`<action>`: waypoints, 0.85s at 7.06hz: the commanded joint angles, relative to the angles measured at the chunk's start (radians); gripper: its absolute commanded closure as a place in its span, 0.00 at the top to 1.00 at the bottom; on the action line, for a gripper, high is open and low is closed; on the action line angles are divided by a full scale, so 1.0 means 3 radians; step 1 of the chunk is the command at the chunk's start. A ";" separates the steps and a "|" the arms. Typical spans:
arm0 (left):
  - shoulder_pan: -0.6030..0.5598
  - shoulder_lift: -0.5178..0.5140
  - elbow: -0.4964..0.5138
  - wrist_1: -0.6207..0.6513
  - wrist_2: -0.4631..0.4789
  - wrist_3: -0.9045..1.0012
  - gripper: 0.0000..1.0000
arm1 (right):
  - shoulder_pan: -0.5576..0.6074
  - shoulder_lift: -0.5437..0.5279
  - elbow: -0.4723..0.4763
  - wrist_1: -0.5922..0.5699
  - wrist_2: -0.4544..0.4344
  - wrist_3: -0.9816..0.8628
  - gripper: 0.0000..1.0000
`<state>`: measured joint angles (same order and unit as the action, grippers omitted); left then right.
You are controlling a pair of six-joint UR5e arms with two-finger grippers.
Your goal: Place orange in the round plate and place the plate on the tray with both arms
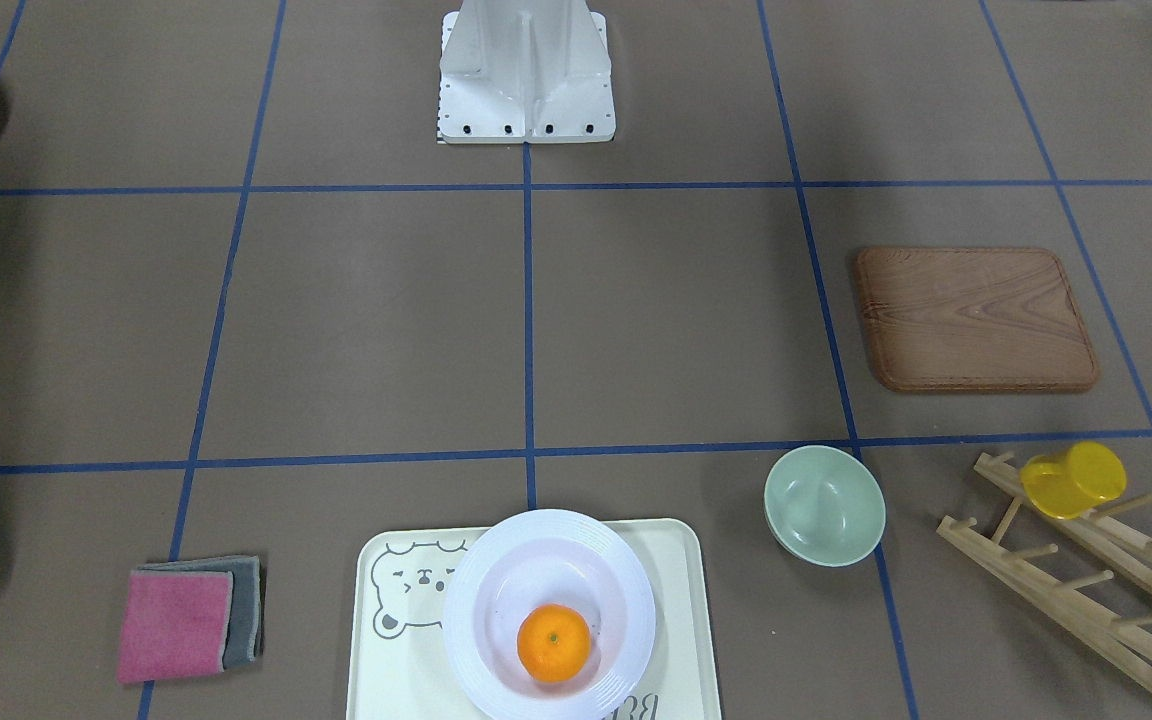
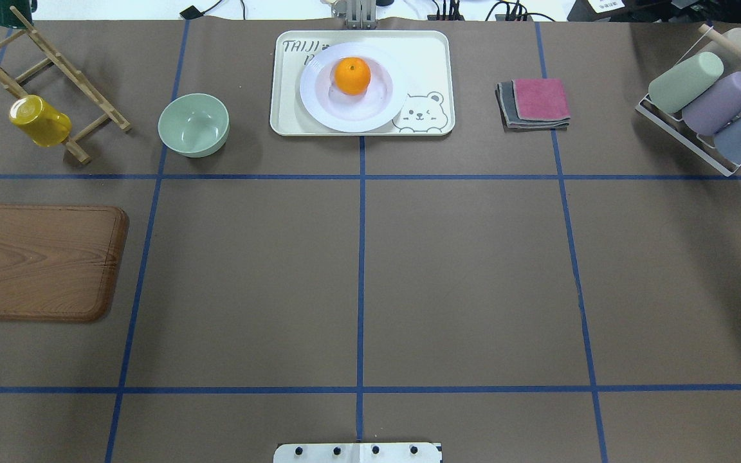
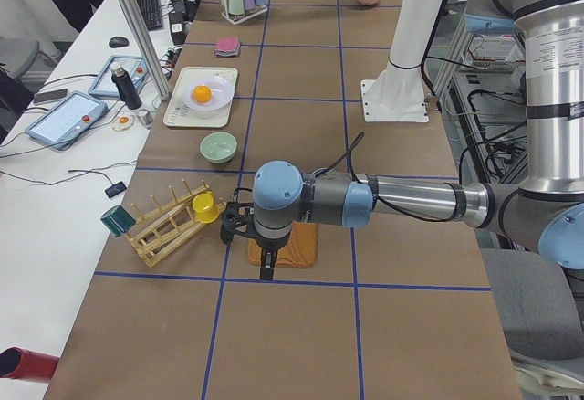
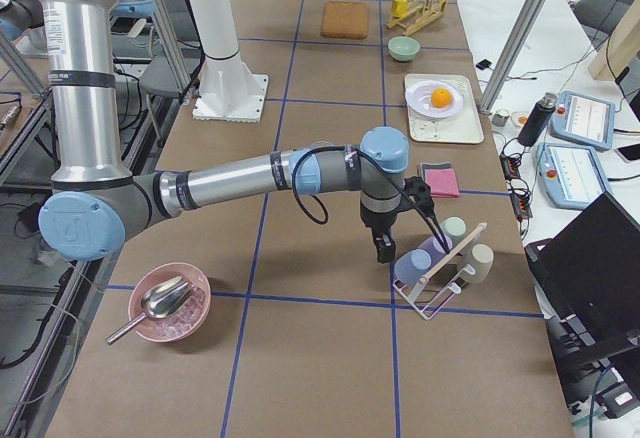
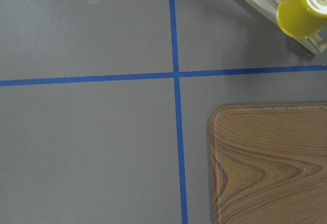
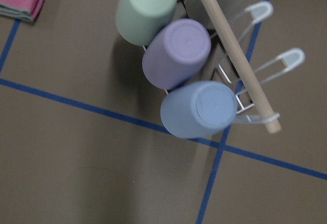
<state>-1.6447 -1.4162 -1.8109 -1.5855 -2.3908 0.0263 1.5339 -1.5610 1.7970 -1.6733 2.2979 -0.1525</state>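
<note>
The orange (image 2: 352,75) lies in the sunken centre of the white round plate (image 2: 319,96). The plate stands on the cream bear tray (image 2: 428,64) at the table's far middle edge; the front-facing view shows the orange (image 1: 554,643), plate (image 1: 476,580) and tray (image 1: 376,650) too. Neither arm is near them. My left gripper (image 3: 265,268) hangs by the wooden board, seen only from the left side, so I cannot tell its state. My right gripper (image 4: 383,248) hangs beside the cup rack, seen only from the right side, state also unclear.
A pale green bowl (image 2: 193,124) sits left of the tray and folded cloths (image 2: 534,103) right of it. A wooden board (image 2: 36,260), a wooden rack with a yellow cup (image 2: 39,120), a wire rack of cups (image 2: 705,96) and a pink bowl (image 4: 168,303) line the sides.
</note>
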 commanded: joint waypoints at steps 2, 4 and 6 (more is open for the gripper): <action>0.0006 0.0184 0.0013 -0.0002 0.0008 0.0015 0.99 | 0.0016 -0.0079 -0.0002 0.0009 -0.0005 0.0012 1.00; 0.0001 0.0190 -0.0023 -0.0002 0.0008 0.0015 0.99 | 0.0016 -0.0084 -0.0012 0.0004 0.0005 0.0023 1.00; 0.0001 0.0190 -0.0023 -0.0007 0.0008 0.0015 0.99 | 0.0016 -0.0084 -0.0017 0.0004 0.0015 0.0028 1.00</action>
<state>-1.6442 -1.3598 -1.8169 -1.5865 -2.3885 0.0306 1.5379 -1.5860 1.7932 -1.6719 2.3012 -0.1456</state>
